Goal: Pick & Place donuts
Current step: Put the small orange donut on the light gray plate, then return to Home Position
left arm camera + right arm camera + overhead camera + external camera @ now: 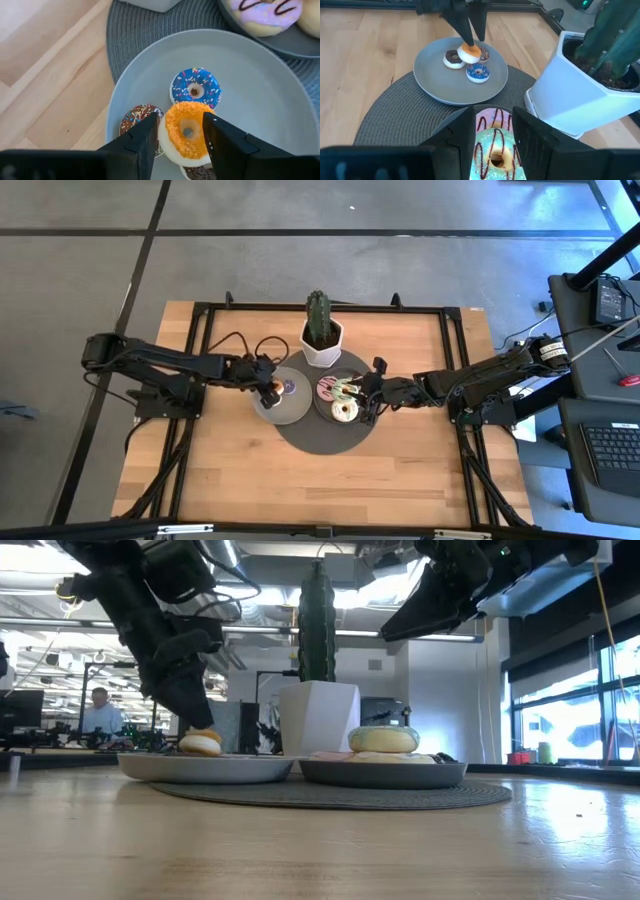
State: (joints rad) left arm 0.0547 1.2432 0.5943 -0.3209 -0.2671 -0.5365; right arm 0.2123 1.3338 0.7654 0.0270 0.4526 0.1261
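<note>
Donuts are sitting on two grey plates that share a round dark woven mat (325, 435) at the middle of the wooden table (240, 480). On the left plate (296, 412) the left gripper (180, 135) has its fingers part open just above a small orange donut (186, 131), which is sitting above the plate's surface, over the other small ones. Just beside it a blue sprinkled donut (196, 88) is lying flat, a brown sprinkled donut (137, 117) is lying partly under the orange one, and a dark one (453, 58) is resting at the gripper's other side.

Behind the two plates a cactus in a white pot (321, 340) is standing upright.

On the right plate (330, 408) larger donuts are lying together: a pink-frosted one (492, 118) with dark stripes and a green-frosted one (496, 150) with dark drizzle. The right gripper (492, 145) is hovering over this plate with its fingers part open on either side of the green donut, without touching it in the low view.
</note>
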